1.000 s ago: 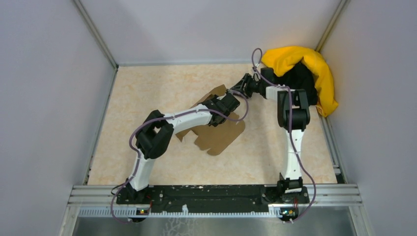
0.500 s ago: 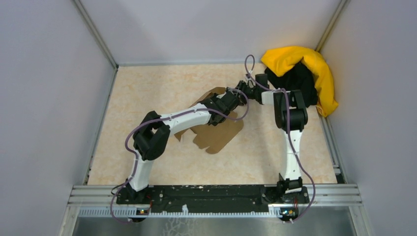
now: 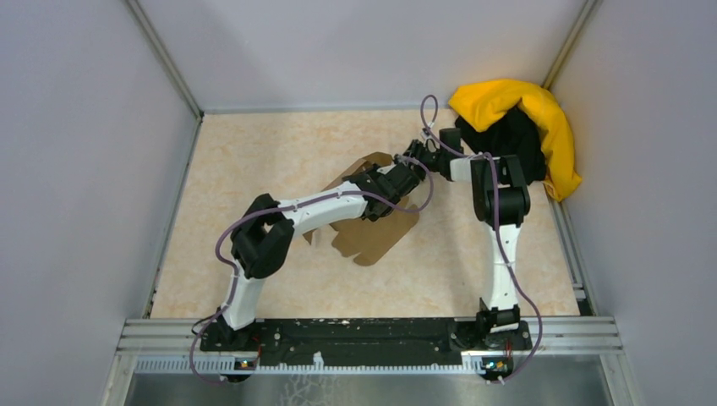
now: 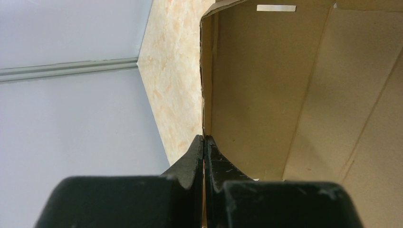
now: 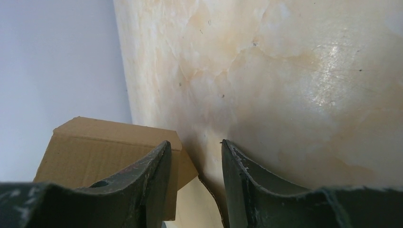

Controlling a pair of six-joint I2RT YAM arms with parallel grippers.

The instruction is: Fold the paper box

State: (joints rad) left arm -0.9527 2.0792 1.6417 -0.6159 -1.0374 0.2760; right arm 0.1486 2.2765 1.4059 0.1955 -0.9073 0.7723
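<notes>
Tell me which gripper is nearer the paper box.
Left. The left gripper is shut on an upright edge of the paper box; the right gripper is open just beside it, gripping nothing.

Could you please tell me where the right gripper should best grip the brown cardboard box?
Probably the raised flap's free edge on the plain brown cardboard box, approached from the far right: the flap stands thin beside the open right gripper, while the left gripper pinches a wall edge.

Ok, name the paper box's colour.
Plain brown cardboard; the paper box shows best in left wrist view.
</notes>
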